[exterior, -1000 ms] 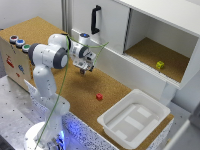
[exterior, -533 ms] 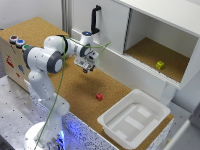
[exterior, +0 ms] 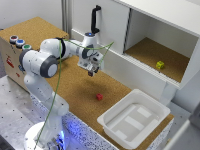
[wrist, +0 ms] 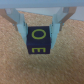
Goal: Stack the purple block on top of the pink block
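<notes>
Cork covers the tabletop [exterior: 75, 90], and the white Franka arm [exterior: 42, 62] reaches out over it from its base at the exterior view's lower left. The gripper [exterior: 91, 71] hangs above the cork near the white cabinet wall [exterior: 112, 30], pointing down. In the wrist view the gripper [wrist: 39, 34] has its two pale fingers [wrist: 19, 24] pressed against opposite sides of a dark block [wrist: 38, 39], which reads as deep purple to black and carries yellow letters, an O on its upper face and an E on the face below. The block sits squarely between the fingers, so the gripper is clamped on it; it is lifted clear of the cork. In the exterior view the block is too small and hidden at the fingertips to make out.

A small red-pink block [exterior: 99, 97] lies on the cork, well apart from the gripper, toward the exterior view's lower right of it. Just beyond it stands a white plastic bin [exterior: 165, 112]. Inside the open cabinet compartment at the exterior view's right sits a yellow-green block [exterior: 160, 65]. A black handle [exterior: 94, 19] stands upright on the cabinet behind the arm. Coloured buttons [exterior: 19, 43] sit on a wooden box at the exterior view's left.
</notes>
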Tool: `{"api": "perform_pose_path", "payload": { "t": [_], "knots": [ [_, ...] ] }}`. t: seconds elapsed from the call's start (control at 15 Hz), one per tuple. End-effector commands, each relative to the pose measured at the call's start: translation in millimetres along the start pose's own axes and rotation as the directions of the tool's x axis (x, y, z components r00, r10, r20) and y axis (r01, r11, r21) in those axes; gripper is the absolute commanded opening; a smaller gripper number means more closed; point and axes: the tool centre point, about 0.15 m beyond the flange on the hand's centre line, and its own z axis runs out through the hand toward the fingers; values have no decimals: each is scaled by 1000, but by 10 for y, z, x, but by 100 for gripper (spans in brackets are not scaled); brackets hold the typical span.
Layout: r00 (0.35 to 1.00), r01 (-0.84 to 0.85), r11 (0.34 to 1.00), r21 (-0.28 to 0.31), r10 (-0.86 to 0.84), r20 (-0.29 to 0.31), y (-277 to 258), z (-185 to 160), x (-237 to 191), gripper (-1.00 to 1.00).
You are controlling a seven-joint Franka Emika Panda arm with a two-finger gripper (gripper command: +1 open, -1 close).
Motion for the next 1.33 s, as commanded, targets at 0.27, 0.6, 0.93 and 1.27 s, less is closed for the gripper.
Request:
{"api": "perform_pose_path", "payload": {
  "t": [0.27, 0.6, 0.93, 1.27],
  "knots": [
    [978, -202, 976, 82, 205, -26, 719, 300, -918, -100],
    [977, -208, 974, 89, 211, -21, 932, 375, -796, -100],
    [981, -195, 979, 52, 196, -6, 1028, 472, -727, -100],
    [979, -203, 978, 50, 202, 30, 988, 626, -838, -100]
  ]
}}
